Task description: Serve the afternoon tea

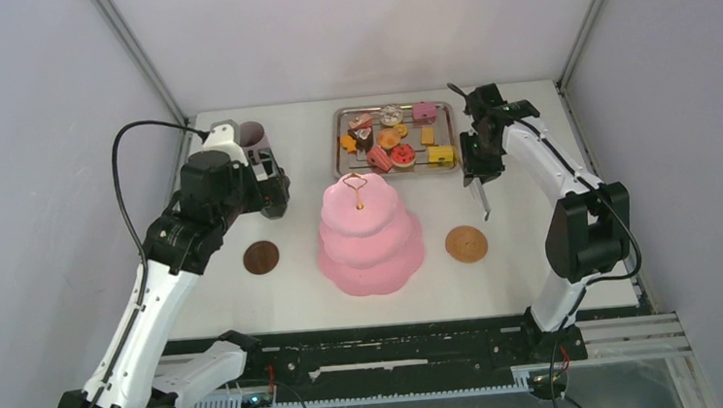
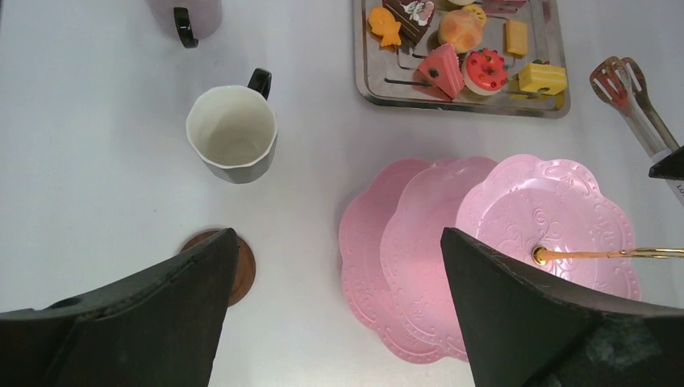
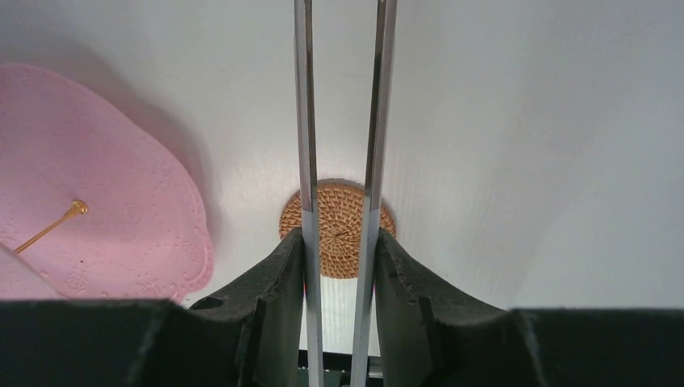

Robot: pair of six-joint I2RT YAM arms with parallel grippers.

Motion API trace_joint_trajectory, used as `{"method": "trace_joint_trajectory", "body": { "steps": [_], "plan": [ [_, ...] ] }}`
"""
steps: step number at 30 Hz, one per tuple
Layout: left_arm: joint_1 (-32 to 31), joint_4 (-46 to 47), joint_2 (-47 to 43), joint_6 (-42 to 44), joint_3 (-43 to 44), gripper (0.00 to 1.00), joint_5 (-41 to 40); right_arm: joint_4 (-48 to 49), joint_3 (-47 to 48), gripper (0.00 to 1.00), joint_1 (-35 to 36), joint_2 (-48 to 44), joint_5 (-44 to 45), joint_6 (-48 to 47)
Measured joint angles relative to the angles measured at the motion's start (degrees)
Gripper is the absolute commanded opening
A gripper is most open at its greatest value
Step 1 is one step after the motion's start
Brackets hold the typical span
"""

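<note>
At the far left of the tabletop [image 1: 530, 283], the left claw [image 2: 336, 242] hangs with its fingers spread wide and nothing between them, above the pale grey mug [image 2: 232, 133]; that fits a reach for the mug, probably to set it on the dark coaster [image 2: 235, 272] just beside it. The mauve mug [image 1: 251, 133] stands farther back. Only the left wrist view shows the pale grey mug plainly; from above the arm covers it. In the middle, the pink stand [image 1: 372, 262] is bare on all three tiers. Behind it, the toy cakes [image 1: 394, 141] lie in the steel tray [image 1: 336, 133]. On the right, the right claw [image 3: 339, 242] is clamped on a pair of tongs [image 3: 305, 121], blades parted and empty, presumably for lifting cakes across. Its wrist view shows that grip, with the woven coaster [image 3: 337, 230] below.
</note>
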Motion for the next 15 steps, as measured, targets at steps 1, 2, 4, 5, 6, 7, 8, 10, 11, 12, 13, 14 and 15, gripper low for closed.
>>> {"method": "trace_joint_trajectory", "body": {
  "steps": [1, 2, 4, 5, 6, 7, 8, 10, 11, 12, 13, 14, 15],
  "plan": [
    [0.0, 0.1, 0.0, -0.1, -0.2, 1.00, 0.0, -0.1, 0.0, 0.41, -0.2, 0.0, 0.3, 0.0],
    [0.0, 0.2, 0.0, -0.2, -0.4, 1.00, 0.0, -0.1, 0.0, 0.42, -0.3, 0.0, 0.5, 0.0],
    [0.0, 0.3, 0.0, -0.5, -0.7, 1.00, 0.1, -0.2, 0.0, 0.42, -0.5, 0.0, 0.7, -0.2],
    [0.0, 0.3, 0.0, -0.5, -0.7, 1.00, 0.2, -0.2, 0.0, 0.42, -0.6, 0.0, 0.7, -0.2],
    [0.0, 0.3, 0.0, -0.5, -0.7, 1.00, 0.3, -0.5, 0.1, 0.42, -0.7, 0.0, 0.7, -0.3],
    [0.0, 0.4, 0.0, -0.5, -0.7, 1.00, 0.5, -0.8, 0.2, 0.42, -0.7, 0.1, 0.7, -0.3],
    [0.0, 0.5, 0.0, -0.5, -0.7, 1.00, 0.6, -1.1, 0.2, 0.42, -0.7, 0.2, 0.7, -0.4],
    [0.0, 0.9, 0.1, -0.6, -0.8, 1.00, 1.3, -1.2, 0.5, 0.43, -0.7, 0.7, 0.8, -0.4],
    [0.0, 1.2, 0.1, -0.8, -1.2, 1.00, 1.7, -1.3, 0.7, 0.43, -0.6, 1.2, 0.8, -0.4],
    [0.0, 1.2, 0.1, -0.9, -1.5, 1.00, 1.9, -1.4, 1.1, 0.43, -0.5, 1.7, 0.9, -0.4],
    [0.0, 1.1, 0.1, -1.0, -1.8, 1.00, 2.1, -1.7, 1.7, 0.43, -0.4, 2.5, 1.0, -0.5],
    [0.0, 1.1, 0.2, -1.0, -2.2, 1.00, 2.1, -1.9, 2.4, 0.43, -0.3, 3.2, 1.2, -0.6],
    [0.0, 1.2, 0.2, -1.1, -2.6, 1.00, 2.2, -2.0, 3.0, 0.43, -0.2, 3.9, 1.4, -0.6]
  ]
}}
